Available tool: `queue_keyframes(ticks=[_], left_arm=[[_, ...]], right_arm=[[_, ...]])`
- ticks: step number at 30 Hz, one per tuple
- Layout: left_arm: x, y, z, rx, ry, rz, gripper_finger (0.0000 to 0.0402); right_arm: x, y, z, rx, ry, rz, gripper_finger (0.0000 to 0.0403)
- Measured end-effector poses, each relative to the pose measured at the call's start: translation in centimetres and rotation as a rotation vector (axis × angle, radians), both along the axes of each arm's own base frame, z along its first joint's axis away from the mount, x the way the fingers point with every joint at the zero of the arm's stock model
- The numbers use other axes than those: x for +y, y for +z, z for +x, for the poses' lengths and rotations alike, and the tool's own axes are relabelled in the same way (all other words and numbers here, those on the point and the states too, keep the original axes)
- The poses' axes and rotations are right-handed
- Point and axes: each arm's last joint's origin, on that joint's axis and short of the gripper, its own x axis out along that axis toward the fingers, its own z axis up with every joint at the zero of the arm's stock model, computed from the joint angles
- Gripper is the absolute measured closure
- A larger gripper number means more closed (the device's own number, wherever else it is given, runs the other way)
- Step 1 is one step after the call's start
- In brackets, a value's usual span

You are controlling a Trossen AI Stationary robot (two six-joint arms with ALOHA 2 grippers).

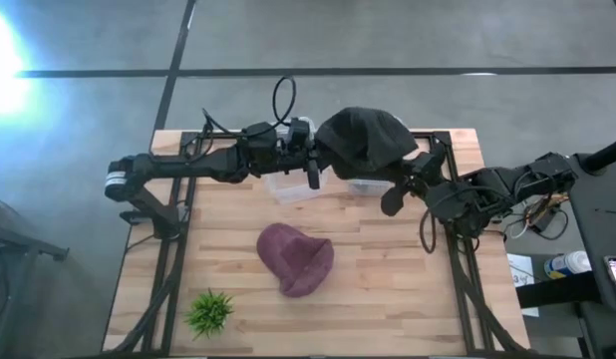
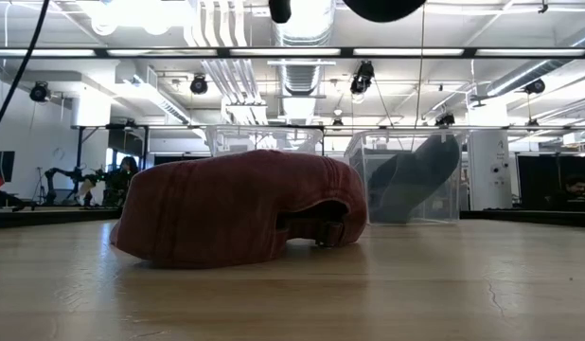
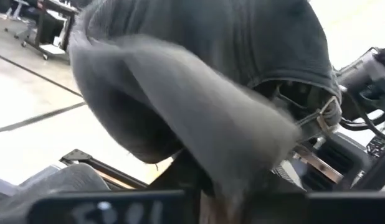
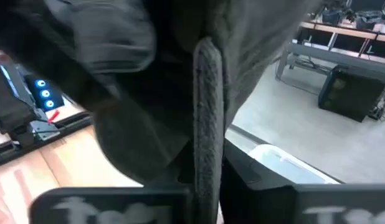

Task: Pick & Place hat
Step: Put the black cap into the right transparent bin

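A dark grey hat [image 1: 363, 140] hangs in the air over the table's far edge, between my two grippers. My left gripper [image 1: 313, 170] is at its left side and my right gripper [image 1: 400, 187] at its right side, each shut on it. The hat fills both wrist views [image 3: 199, 74] [image 4: 118, 93]. In the low view only its underside [image 2: 382, 8] shows at the top. A maroon hat [image 1: 296, 257] [image 2: 240, 213] lies on the middle of the table, resting on its brim and crown edge. My left gripper has a folded edge of the grey hat [image 3: 227, 177] running down between its fingers, coming at it level from the table's left. The hat is lifted clear and bulges above the hold; its strap buckle [image 3: 323, 115] hangs on the far side. The cloth hides the fingertips. My right gripper holds a thick edge of the grey hat [image 4: 208, 137], which stands upright and runs down between its fingers. It comes level from the table's right. The hat is clear of the table, and the cloth hides the fingertips.
Two clear plastic bins [image 1: 288, 187] [image 1: 368, 185] stand at the far edge under the held hat; in the low view the right one [image 2: 411, 180] holds a dark grey item. A small green plant [image 1: 210, 311] stands near the left near corner. Bare wood surrounds the maroon hat.
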Motion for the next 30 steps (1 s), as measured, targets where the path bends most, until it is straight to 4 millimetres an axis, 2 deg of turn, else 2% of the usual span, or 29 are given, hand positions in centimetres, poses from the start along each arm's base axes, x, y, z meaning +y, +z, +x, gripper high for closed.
queue_keyframes(ticks=[7,12,17,24,30], left_arm=[[-0.1,-0.7,-0.1,0.075,0.031,-0.053,0.0243],[-0.3,-2.9,-0.5,0.32,0.05,-0.09,0.0184],[-2.6,-5.2,-1.1,0.559,0.105,-0.154,0.0176],[-8.2,-5.8,-1.8,0.609,0.204,-0.104,0.0177],[-10.4,-6.5,-2.7,0.655,0.269,-0.14,0.0177]], right_arm=[[-0.7,-1.1,-1.2,0.069,-0.064,0.022,0.0388],[-2.3,-2.3,-3.0,0.111,-0.217,0.067,0.0389],[-4.7,-2.9,-3.6,0.137,-0.372,0.148,0.0389],[-10.2,-4.5,-1.9,0.289,-0.553,0.309,0.0389],[-14.7,-6.0,1.0,0.328,-0.472,0.446,0.0389]])
